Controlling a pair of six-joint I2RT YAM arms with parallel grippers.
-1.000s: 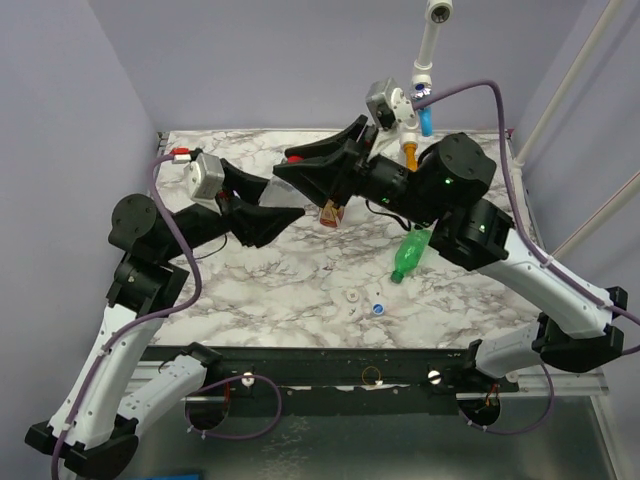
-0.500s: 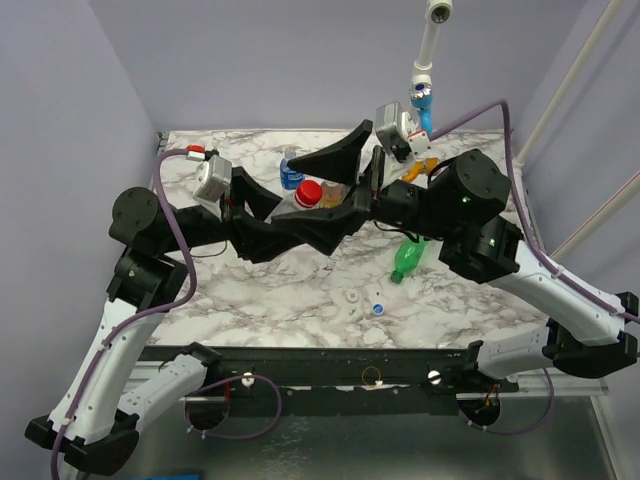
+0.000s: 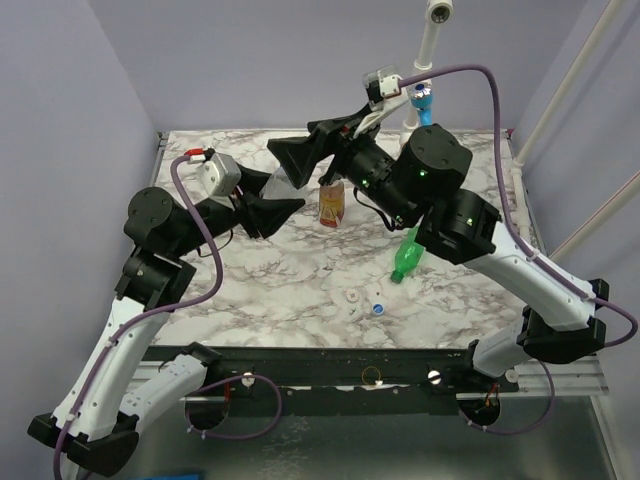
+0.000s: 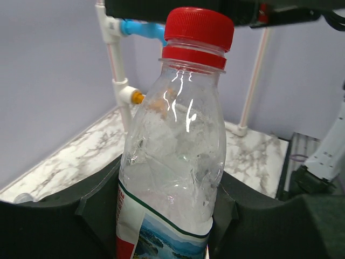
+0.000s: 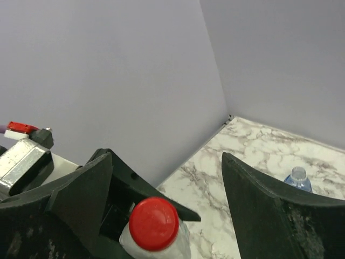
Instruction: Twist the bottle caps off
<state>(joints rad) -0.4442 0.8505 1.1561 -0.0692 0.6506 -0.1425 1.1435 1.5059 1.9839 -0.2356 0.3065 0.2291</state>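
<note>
Here the left gripper [image 4: 164,208] is pressed against both sides of a clear, crumpled plastic bottle [image 4: 172,145]. It clamps the bottle low on the body and holds it upright above the marble table [image 3: 280,290], probably so the neck stands free and the body cannot turn. The bottle's round red screw cap [image 4: 198,32] is on, standing a little above its red collar ring. The right gripper [image 5: 167,210] hovers over that bottle with its fingers spread wide, one on each side of the cap and touching neither, apparently lined up to close and twist. The bottle's red-and-white label [image 4: 161,243] shows a landscape picture, but no writing is legible. Right of the held bottle stands an amber bottle with a red-gold label [image 3: 333,205], its print too small to read. Farther right lies an all-green bottle [image 3: 408,255], with two loose pale caps [image 3: 352,299] near it.
</note>
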